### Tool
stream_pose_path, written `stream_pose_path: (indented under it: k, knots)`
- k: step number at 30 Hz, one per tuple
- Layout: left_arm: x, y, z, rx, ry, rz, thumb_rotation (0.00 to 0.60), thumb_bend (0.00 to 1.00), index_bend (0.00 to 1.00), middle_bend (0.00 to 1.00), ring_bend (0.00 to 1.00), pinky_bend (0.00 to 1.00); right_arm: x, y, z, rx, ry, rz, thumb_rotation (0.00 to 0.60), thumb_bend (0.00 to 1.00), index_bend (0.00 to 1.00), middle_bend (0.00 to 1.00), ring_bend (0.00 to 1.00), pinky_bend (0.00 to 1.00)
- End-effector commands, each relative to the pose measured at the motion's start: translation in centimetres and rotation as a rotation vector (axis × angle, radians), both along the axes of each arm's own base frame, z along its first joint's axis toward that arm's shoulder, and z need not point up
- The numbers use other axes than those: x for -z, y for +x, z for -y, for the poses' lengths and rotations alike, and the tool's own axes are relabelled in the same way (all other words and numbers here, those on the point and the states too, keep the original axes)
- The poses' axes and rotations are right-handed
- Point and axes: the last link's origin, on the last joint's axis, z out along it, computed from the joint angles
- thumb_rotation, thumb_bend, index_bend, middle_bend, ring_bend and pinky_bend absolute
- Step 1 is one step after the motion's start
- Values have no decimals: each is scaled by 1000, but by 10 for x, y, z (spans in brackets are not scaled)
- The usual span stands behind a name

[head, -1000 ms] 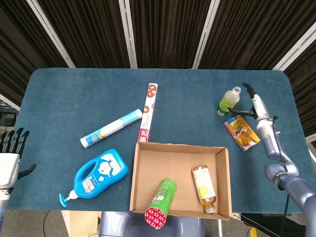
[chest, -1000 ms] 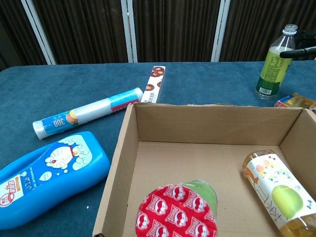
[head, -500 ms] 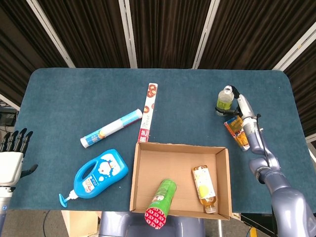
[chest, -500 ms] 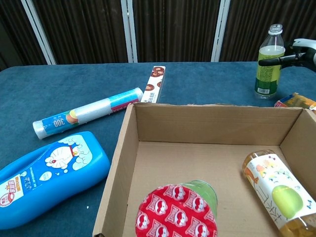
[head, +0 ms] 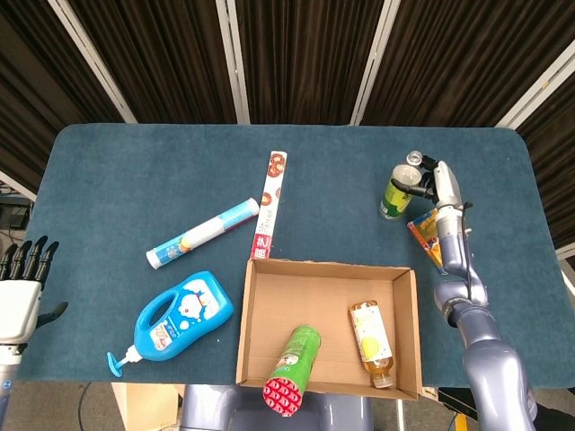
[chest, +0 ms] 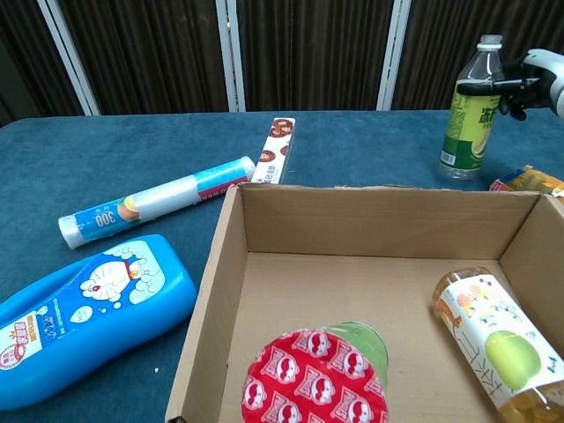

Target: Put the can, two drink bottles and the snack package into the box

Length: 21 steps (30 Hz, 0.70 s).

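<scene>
The right hand (head: pixel 435 184) grasps the green-label drink bottle (head: pixel 396 190) near its top, at about 2 o'clock on the blue worktop (head: pixel 117 180); the bottle leans slightly. The snack package (head: pixel 429 241) lies just beside it toward 4 o'clock. In the box (head: pixel 252 314) at 6 o'clock lie the can (head: pixel 294 361) and the yellow-label drink bottle (head: pixel 371 341). The left hand (head: pixel 22 292), fingers spread and holding nothing, sits at 8 o'clock off the worktop edge
</scene>
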Motion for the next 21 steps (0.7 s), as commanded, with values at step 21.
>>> stream_pose_path:
  k: [21]
  knots:
    - [-25, 10, 23, 109, 27, 88, 600, 88, 0, 0, 0, 51, -63, 166, -87, -372, 107, 77, 600, 270, 774, 747, 734, 875]
